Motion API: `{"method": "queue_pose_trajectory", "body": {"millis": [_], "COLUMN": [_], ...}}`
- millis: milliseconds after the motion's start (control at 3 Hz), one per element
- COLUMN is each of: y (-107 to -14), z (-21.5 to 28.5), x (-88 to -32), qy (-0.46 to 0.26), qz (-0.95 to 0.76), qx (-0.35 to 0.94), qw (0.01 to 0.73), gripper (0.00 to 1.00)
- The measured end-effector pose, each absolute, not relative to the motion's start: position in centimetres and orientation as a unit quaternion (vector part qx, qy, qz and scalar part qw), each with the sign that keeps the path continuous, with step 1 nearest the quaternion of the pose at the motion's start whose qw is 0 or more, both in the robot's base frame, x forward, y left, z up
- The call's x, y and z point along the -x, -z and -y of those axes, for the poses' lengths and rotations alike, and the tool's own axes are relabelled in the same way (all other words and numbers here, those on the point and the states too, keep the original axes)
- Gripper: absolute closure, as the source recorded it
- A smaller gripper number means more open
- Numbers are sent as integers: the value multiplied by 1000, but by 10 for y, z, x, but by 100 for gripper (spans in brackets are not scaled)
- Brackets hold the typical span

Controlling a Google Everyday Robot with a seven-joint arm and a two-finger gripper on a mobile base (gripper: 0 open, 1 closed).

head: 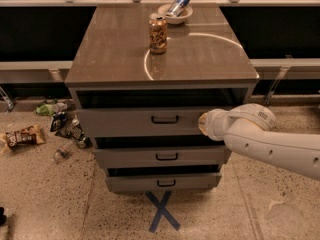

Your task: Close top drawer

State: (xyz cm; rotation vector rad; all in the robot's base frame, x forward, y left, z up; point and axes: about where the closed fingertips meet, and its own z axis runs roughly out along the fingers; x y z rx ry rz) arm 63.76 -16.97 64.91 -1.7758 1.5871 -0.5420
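The top drawer (pixel 125 122) of the grey-brown cabinet is pulled out only a little, with a narrow dark gap above its front panel. Its small dark loop handle (pixel 165 119) sits at the centre. My white arm reaches in from the right. My gripper (pixel 202 123) is at the right part of the drawer front, to the right of the handle, and appears to touch the panel. Its fingers are visible at the wrist's left end.
Two shorter drawers (pixel 160 157) below stand slightly open. On the cabinet top (pixel 110 54) are a can (pixel 158 33) and a bowl holding another can (pixel 175 11). Litter and wrappers (pixel 22 136) lie on the floor at left. A blue tape cross (pixel 161 212) marks the floor in front.
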Motion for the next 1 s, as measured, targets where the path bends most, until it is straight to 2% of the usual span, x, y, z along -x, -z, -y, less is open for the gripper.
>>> {"method": "queue_pose_trajectory", "body": {"millis": [333,1000], "y": [-640,-633], "z": [159,121], "x": [-630,-563], "qy": [193,120], "qz": [-611,-659], "qx": [684,660], "qw": [349,341], "gripper": [100,100]}}
